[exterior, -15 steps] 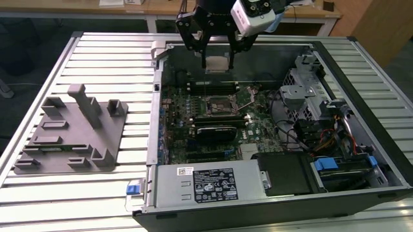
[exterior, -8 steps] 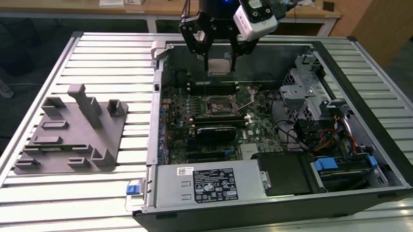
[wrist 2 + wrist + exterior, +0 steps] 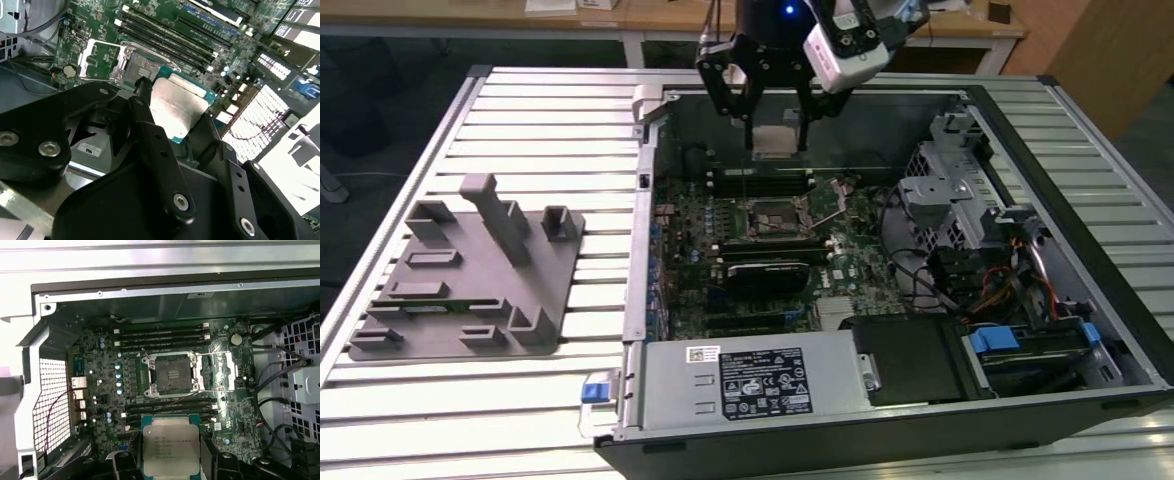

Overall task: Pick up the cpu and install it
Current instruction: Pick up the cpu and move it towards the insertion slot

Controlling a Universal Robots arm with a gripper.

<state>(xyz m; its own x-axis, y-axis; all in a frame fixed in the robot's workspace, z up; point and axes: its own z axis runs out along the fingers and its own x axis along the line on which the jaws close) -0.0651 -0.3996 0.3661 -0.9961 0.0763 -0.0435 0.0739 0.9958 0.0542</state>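
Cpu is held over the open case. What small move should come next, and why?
Probably carry the cpu across until it sits over the socket, before lowering: in the first wrist view the claw grips it off to one side of the open socket, and the exterior view shows it high above the board.

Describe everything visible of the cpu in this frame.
The cpu is a flat square chip with a silver-grey metal top bearing print and a thin green rim. The gripper holds it by two opposite edges, metal face up, roughly level, in the air above the motherboard, clear of the open socket.
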